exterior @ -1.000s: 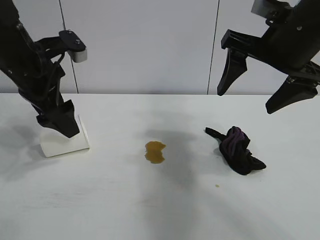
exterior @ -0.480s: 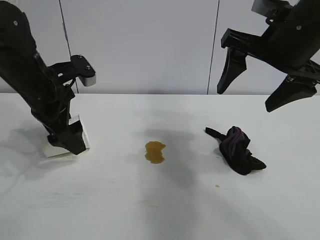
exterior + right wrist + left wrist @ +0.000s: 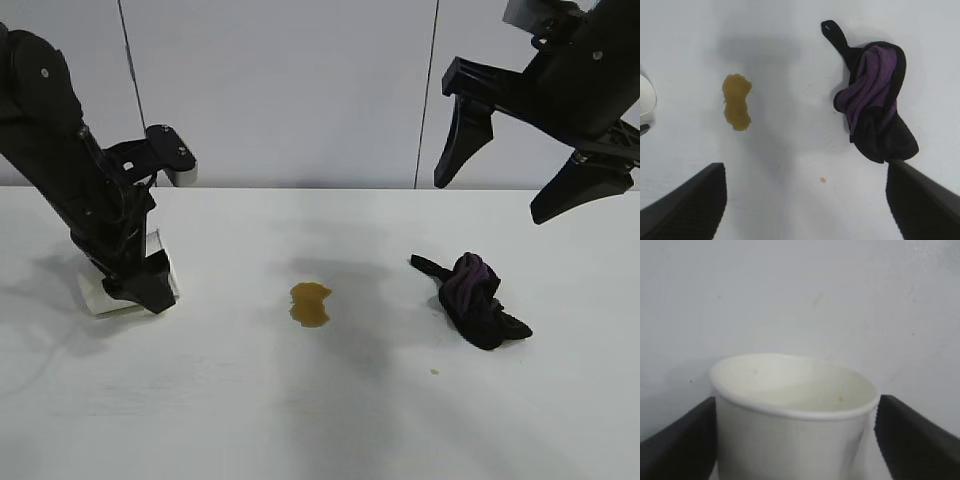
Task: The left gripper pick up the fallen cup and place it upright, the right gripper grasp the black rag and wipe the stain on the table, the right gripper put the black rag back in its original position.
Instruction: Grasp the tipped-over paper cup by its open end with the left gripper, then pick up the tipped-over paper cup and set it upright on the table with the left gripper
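Item: cup, white paper, lying on its side at the left of the table, mouth facing toward the stain.
Left gripper: down over the cup, 1 finger on each side of its body near the rim; contact cannot be told.
Axis: cup's length runs across the table; jaws straddle it crosswise.
Right gripper: spread, empty, raised above the black rag.
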{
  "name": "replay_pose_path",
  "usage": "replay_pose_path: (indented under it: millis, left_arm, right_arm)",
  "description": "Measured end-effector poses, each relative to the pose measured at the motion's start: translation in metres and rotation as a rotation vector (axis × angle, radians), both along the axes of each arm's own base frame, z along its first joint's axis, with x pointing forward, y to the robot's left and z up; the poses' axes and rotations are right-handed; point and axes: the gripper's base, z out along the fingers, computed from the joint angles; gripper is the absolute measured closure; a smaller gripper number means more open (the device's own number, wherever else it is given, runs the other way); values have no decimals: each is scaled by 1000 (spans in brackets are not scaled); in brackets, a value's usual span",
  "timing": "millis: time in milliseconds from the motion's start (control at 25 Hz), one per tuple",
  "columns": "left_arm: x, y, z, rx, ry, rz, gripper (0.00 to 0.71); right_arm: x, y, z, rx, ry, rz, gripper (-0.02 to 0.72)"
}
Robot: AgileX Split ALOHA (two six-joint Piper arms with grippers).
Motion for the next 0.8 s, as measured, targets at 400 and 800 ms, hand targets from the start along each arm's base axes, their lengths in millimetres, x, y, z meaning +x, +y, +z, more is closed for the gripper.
replay_pose_path:
  millis: [400, 800]
  left_arm:
    - [2, 0, 9, -10, -39, 3, 308]
    - [-8, -12, 83, -264, -170, -10, 308]
  right_arm:
    - [0, 0, 0, 0, 0, 0, 102]
    - [0, 0, 0, -4, -2, 5, 102]
